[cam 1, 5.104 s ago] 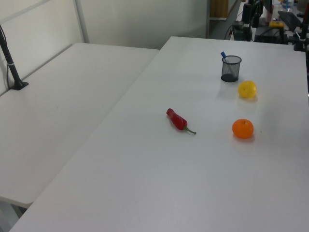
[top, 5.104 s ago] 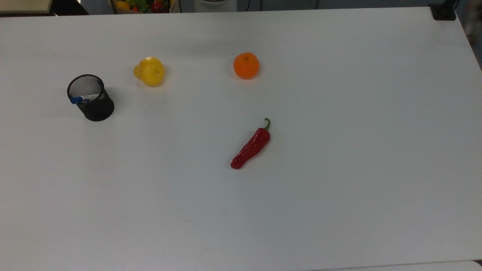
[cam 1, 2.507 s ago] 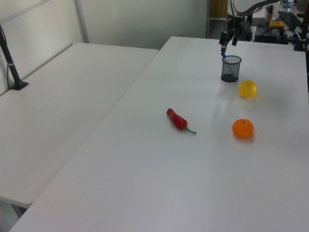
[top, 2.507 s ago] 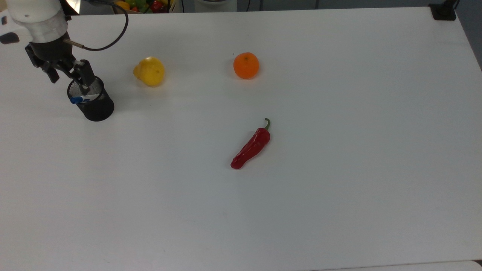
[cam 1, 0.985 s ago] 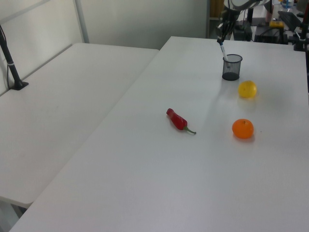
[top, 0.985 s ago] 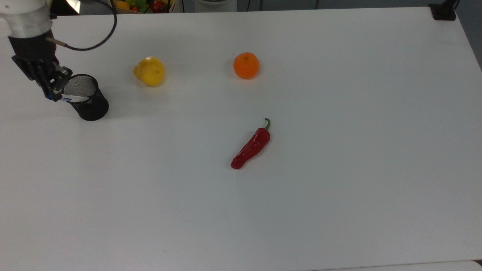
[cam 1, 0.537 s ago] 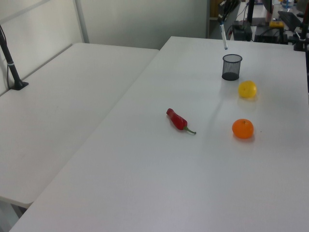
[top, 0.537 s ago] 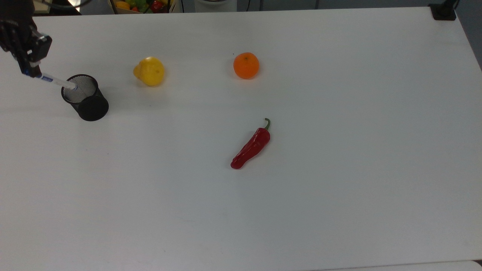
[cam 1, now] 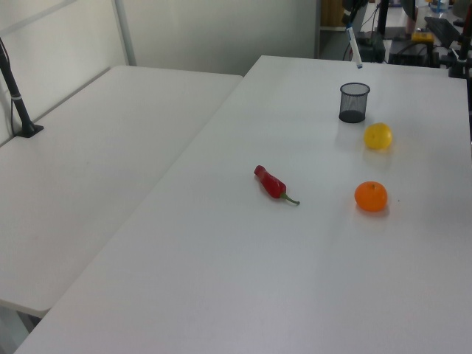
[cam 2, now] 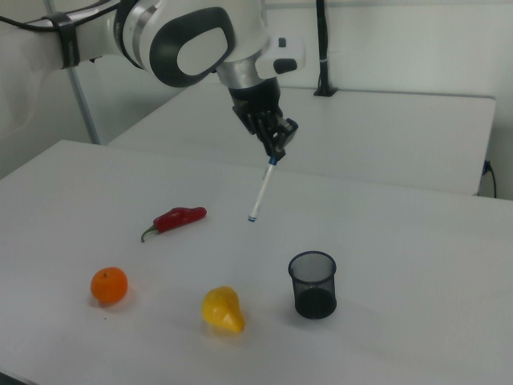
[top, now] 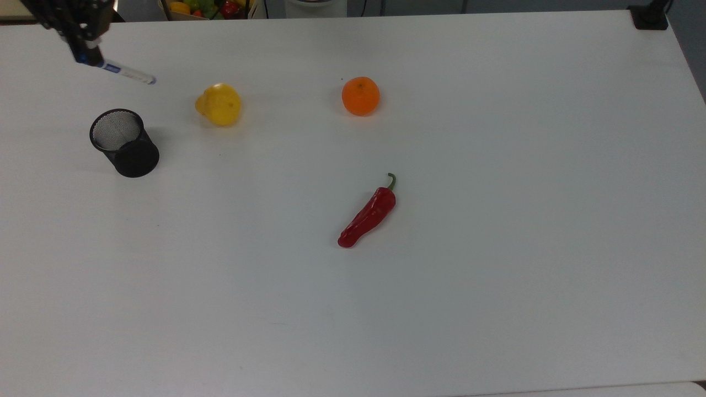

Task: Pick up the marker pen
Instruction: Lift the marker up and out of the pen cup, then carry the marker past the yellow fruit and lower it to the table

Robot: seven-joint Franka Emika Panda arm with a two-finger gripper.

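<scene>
The marker pen (cam 2: 262,191) is a slim white stick with a blue cap, and it hangs tilted in the air with its tip pointing down. My gripper (cam 2: 275,151) is shut on its capped upper end. In the top view the marker pen (top: 126,72) lies over the table's far left, beyond the black mesh cup (top: 124,143), with the gripper (top: 84,54) at the frame's upper left corner. The cup (cam 2: 313,285) stands upright and empty, below and to the right view's right of the pen. In the left view the pen (cam 1: 355,48) hovers above the cup (cam 1: 353,102).
A yellow pear-shaped fruit (top: 219,104) sits near the cup. An orange (top: 360,96) lies further to the top view's right. A red chili (top: 368,215) rests mid-table. A box of fruit (top: 207,7) stands beyond the far edge. A second white table (cam 1: 96,155) adjoins.
The gripper closed on the pen's cap, nudging the cup slightly to the top view's left. It lifted the pen clear of the cup and carried it up and to the top view's right.
</scene>
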